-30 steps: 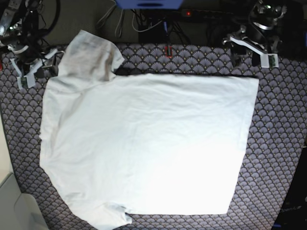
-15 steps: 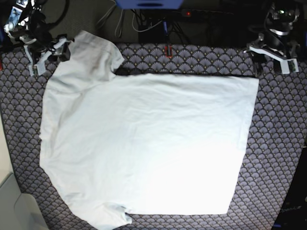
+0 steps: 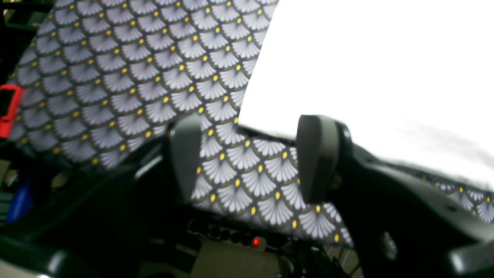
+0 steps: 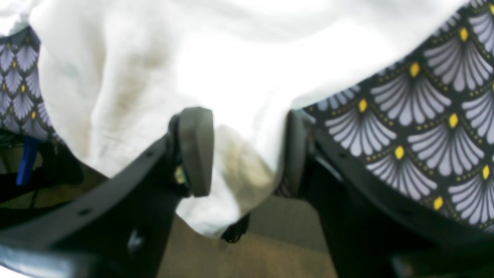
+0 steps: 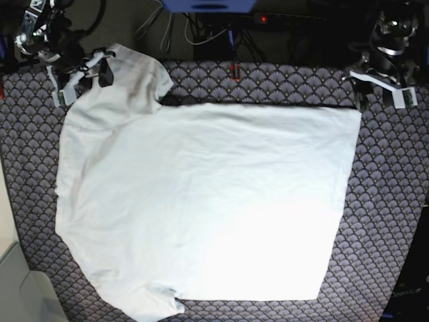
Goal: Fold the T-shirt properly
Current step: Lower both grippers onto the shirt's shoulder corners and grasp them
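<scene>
- One T-shirt (image 5: 201, 201), white, lies flat on the surface (image 5: 395, 201), spread across most of it in the base view.
- Two sleeves are visible: one at the far corner (image 5: 131, 77) and one at the near edge (image 5: 157, 302). Both are on the shirt's left side in that view.
- The hem runs down the shirt's right side in the base view, with its far corner (image 5: 355, 111) close to the left gripper.
- One patterned cloth covers the surface: purple-grey scallops with yellow dots, showing on all sides of the shirt.
- Two grippers are in view, one at each far corner of the surface.
- Right gripper (image 4: 243, 152): jaws parted, with the edge of the far sleeve lying between the two fingers. In the wrist view the cloth bulges into the gap and hangs over the surface edge. Whether the pads touch it cannot be told. No grip is closed on it.
- Left gripper (image 3: 251, 158): jaws parted, nothing between the two fingers but patterned cloth below. The shirt's corner (image 3: 247, 116) lies just beyond the fingertips, apart from them.
- In the base view the left gripper (image 5: 385, 84) sits just beyond the hem's far corner, off the shirt; the right gripper (image 5: 84, 74) sits at the sleeve's outer edge.
- One red clip-like item (image 5: 234, 70) stands at the far edge of the surface, between the grippers.
- Cables (image 5: 201, 30) and one small red light (image 5: 263, 19) lie behind the surface.
</scene>
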